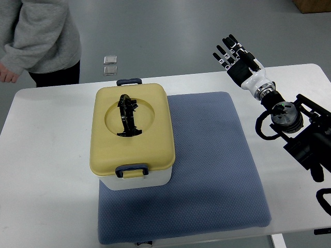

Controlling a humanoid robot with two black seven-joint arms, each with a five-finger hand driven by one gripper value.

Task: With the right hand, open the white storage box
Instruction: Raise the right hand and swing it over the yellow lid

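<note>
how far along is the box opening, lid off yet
Nothing looks done: the yellow lid sits closed on the white storage box, with both blue latches seemingly down. The right hand is raised over the table's far right, fingers spread, holding nothing. Reaching, unlatching and lifting remain.

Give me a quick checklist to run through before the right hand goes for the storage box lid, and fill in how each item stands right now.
1. Lid seated on the storage box: ok, yellow lid sits flat and closed.
2. Near latch down: cannot tell whether it is locked; far latch likewise.
3. Lid handle reachable: ok, it lies folded in the recess with nothing over it.
4. Right hand free: ok, fingers spread, holding nothing, well off to the box's right.
5. Box footing: ok, it stands on the blue mat.
6. Person clear of the box: ok, beyond the table's far left corner.
</note>
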